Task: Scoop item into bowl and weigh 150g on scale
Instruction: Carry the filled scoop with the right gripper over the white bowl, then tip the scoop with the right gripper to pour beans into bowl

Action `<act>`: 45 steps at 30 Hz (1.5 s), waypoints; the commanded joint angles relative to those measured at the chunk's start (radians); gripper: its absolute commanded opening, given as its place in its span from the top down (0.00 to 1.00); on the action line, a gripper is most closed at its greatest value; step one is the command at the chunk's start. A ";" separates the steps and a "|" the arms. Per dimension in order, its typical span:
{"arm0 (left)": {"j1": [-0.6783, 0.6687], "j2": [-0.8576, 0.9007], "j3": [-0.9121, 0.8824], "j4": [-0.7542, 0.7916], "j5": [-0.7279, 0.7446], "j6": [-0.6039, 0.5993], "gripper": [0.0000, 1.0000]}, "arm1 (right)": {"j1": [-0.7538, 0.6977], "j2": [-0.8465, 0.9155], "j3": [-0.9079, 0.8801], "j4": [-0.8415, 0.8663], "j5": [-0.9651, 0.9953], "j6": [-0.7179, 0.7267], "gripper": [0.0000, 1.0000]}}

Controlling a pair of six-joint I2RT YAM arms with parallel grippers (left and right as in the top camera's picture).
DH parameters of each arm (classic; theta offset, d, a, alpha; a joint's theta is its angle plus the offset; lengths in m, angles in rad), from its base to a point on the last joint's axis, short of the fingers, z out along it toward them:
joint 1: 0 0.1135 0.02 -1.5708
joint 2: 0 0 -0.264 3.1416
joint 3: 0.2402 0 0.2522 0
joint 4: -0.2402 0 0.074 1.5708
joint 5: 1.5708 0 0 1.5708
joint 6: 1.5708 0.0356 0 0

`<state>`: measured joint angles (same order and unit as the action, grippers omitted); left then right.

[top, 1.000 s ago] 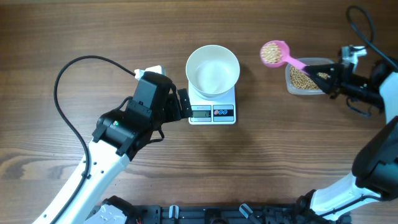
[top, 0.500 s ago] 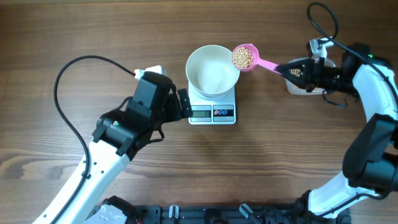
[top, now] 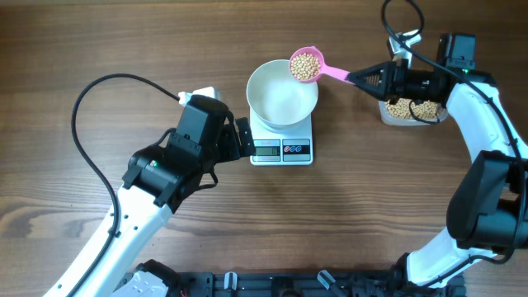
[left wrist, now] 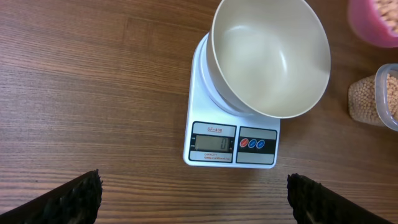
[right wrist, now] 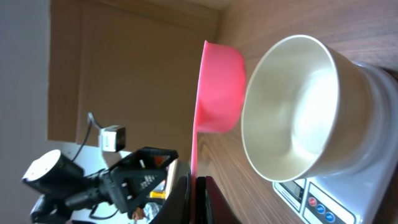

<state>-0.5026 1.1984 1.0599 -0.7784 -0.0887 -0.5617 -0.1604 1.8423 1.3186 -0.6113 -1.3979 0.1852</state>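
Since half a second ago, the right gripper [top: 367, 79] has carried the pink plastic scoop [top: 306, 66] leftward. Its heap of small round tan beans [top: 305, 64] now hangs over the far right rim of the empty round white bowl [top: 280, 99]. The bowl sits on the small white square scale [top: 281, 149]. The right fingers clench the scoop's handle. The left gripper [top: 245, 139], spread wide and holding nothing, hovers just left of the scale, unmoved. A clear plastic container [top: 410, 110] holding more beans sits well right of the scale, with bare brown wooden table [top: 371, 206] open between them and on the near side.
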 commanded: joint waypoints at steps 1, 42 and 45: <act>0.005 -0.007 0.000 0.002 -0.010 0.008 0.00 | 0.024 0.018 0.004 0.005 0.042 -0.003 0.96; 0.005 -0.007 0.000 0.002 -0.010 0.008 0.00 | 0.448 -0.272 0.004 0.012 1.095 -0.424 0.96; 0.005 -0.007 0.000 0.002 -0.010 0.008 0.00 | 0.471 -0.272 0.004 0.008 1.108 -0.481 0.96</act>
<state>-0.5026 1.1984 1.0599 -0.7784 -0.0887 -0.5617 0.2844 1.5959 1.3182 -0.6044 -0.3134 -0.2134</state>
